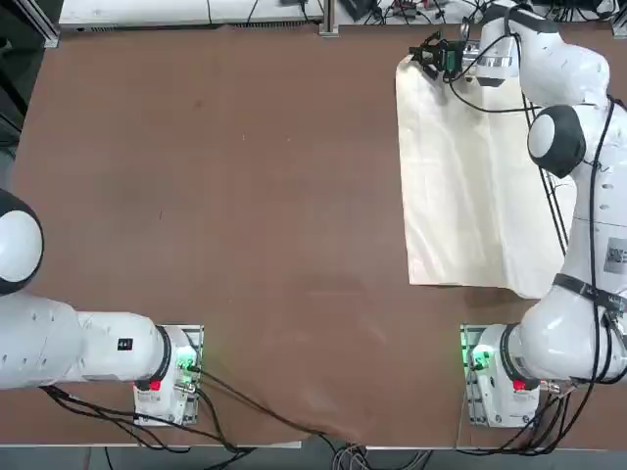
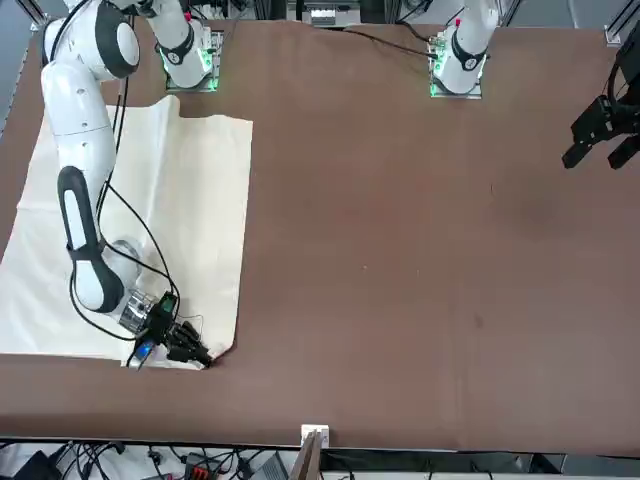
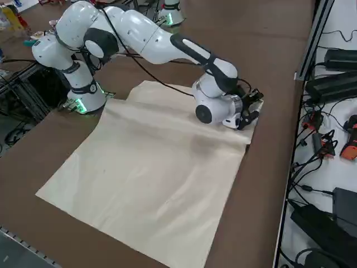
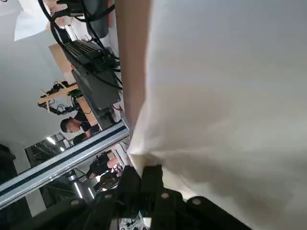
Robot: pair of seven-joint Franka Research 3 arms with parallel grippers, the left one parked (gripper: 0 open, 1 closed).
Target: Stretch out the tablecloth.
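Observation:
The tablecloth (image 1: 470, 186) is a cream sheet lying folded and flat on the right side of the brown table, with soft creases. It also shows in the front view (image 2: 180, 190) and the right side view (image 3: 150, 173). My right gripper (image 1: 428, 54) is low at the cloth's far left corner, near the table's far edge. It also appears in the front view (image 2: 195, 352) and the side view (image 3: 254, 109). In the wrist view the fingers (image 4: 152, 178) are pressed together, shut on the tablecloth (image 4: 225, 96) at its corner edge.
The bare brown table (image 1: 216, 196) stretches left of the cloth. Cables and power bricks (image 3: 329, 89) lie just beyond the table's far edge, close to the gripper. My right arm (image 1: 588, 196) reaches over the cloth's right part. People show far off in the wrist view.

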